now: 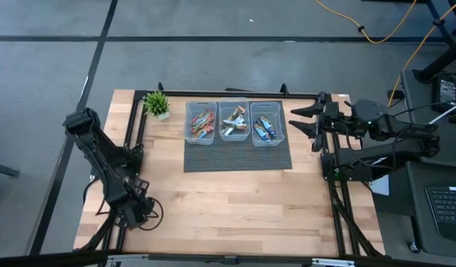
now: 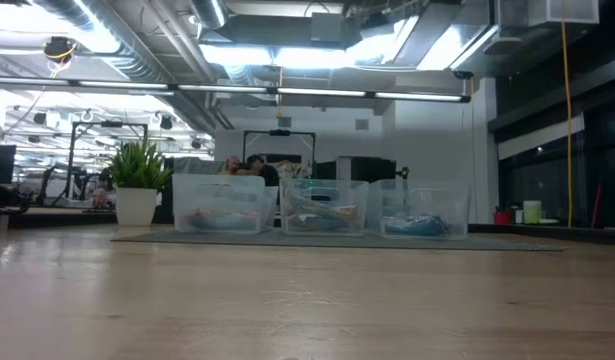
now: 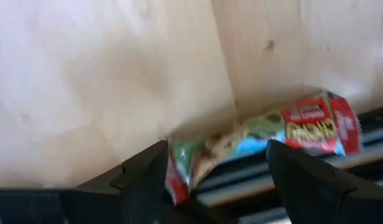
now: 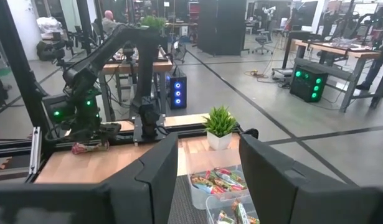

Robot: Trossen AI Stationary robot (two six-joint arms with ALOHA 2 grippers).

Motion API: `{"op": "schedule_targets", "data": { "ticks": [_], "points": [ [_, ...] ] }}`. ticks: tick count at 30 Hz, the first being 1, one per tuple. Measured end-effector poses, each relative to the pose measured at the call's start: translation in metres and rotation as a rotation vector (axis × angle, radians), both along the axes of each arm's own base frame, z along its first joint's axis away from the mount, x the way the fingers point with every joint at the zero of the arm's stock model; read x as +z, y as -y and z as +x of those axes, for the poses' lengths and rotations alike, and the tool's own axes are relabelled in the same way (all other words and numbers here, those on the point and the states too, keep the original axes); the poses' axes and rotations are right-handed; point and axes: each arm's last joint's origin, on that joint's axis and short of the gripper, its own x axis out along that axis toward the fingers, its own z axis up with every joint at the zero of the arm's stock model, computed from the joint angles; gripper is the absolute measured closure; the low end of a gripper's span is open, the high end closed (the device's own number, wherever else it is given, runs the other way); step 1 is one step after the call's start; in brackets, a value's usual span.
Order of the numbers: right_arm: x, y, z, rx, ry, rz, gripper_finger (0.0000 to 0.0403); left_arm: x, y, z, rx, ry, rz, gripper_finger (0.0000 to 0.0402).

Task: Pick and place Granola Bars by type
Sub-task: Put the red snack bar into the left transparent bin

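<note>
One granola bar (image 3: pixel 260 134), red at its ends with a green and tan print, lies at the table's near-left corner, partly over the dark frame rail. My left gripper (image 3: pixel 217 149) is open there, low over the corner (image 1: pixel 139 211), with the bar's one end between its fingers. The right wrist view shows this bar (image 4: pixel 88 147) beside the left gripper (image 4: pixel 110 132). Other bars fill three clear bins: red-orange (image 1: pixel 202 122), tan-gold (image 1: pixel 233 121), blue (image 1: pixel 265 127). My right gripper (image 1: pixel 293 120) is open, raised by the far right edge beside the blue bin. My left gripper is open around the bar's end (image 3: pixel 179 174), which lies close to the inner side of one finger (image 3: pixel 144 171). I cannot tell whether that finger touches it. The bar lies flat on the table edge, slanting away from the fingers.
The bins stand in a row on a dark mat (image 1: pixel 239 157) at the far middle of the table. A small potted plant (image 1: pixel 157 104) stands at the far left. Black frame rails run along both sides. Bare wood lies between the mat and the near edge.
</note>
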Motion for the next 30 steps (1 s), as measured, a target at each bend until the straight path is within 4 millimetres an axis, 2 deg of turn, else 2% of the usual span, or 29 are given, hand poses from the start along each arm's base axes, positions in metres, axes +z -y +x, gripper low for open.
{"op": "schedule_targets", "data": {
  "ticks": [8,19,24,30],
  "points": [
    [0.0,0.0,0.001,0.001,-0.003,0.002,0.0228,-0.029,0.011,0.002,-0.104,-0.04,-0.044,0.0139],
    [0.0,0.0,0.001,0.001,0.002,-0.003,0.0228,-0.032,0.015,0.004,-0.114,-0.017,-0.072,0.0148],
    [0.0,0.0,0.001,0.001,0.002,-0.004,0.0228,-0.034,0.014,0.003,-0.094,-0.032,-0.08,0.0189],
    [0.0,0.0,0.001,0.001,0.002,-0.003,0.0228,-0.034,0.016,0.002,-0.094,-0.058,-0.106,0.0273]
  ]
}}
